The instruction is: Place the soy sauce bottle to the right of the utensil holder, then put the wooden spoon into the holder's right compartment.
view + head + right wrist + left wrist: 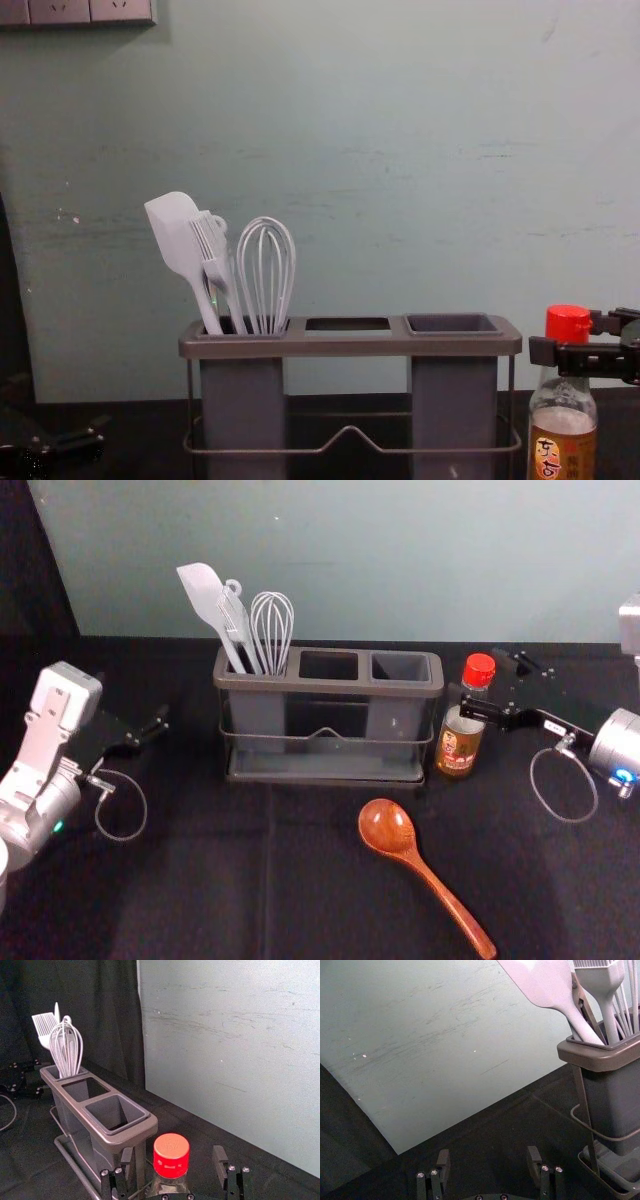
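Red-capped soy bottle [459, 742] between wide-spread fingers of right hand [481, 680], beside utensil holder [325, 687]; left hand [150, 726] wide, left of holder.

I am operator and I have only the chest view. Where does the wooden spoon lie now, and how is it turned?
Observer: The head view shows the wooden spoon on the black cloth in front of the holder, bowl toward it, handle slanting away to the right.
Operator: Thank you. Does the right gripper already squeeze the soy sauce bottle?
Observer: No. In the right wrist view its jaws stand open, with a gap on each side of the red cap.
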You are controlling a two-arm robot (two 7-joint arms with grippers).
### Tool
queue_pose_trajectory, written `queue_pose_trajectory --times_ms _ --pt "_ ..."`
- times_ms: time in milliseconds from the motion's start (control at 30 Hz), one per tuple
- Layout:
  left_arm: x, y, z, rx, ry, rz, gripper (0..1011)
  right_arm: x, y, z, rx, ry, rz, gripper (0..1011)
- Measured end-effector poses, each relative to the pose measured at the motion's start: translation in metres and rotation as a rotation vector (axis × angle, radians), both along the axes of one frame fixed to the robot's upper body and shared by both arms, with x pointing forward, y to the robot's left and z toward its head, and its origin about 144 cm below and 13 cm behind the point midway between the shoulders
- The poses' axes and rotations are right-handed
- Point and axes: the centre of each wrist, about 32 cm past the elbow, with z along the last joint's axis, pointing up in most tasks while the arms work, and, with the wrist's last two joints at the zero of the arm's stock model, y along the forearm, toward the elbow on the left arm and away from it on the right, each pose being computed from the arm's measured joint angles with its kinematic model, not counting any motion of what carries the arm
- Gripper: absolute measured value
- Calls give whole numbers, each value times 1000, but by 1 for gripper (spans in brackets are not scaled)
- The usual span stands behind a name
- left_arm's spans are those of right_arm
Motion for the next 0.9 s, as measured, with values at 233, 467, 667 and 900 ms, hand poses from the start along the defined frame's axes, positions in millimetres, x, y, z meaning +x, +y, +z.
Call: queue_pose_trajectory --times_ms 233,467,667,900 --pt "0 0 0 0 0 0 1005 -10 -2 6 3 -23 -14 1002" --pt "0 0 0 0 0 0 1005 -31 -6 22 31 -76 -11 1003" --pt "0 0 0 0 0 0 1005 -55 0 41 -31 -169 -45 1003" --pt "0 0 0 0 0 0 1005 -77 12 63 -86 -168 -68 1002"
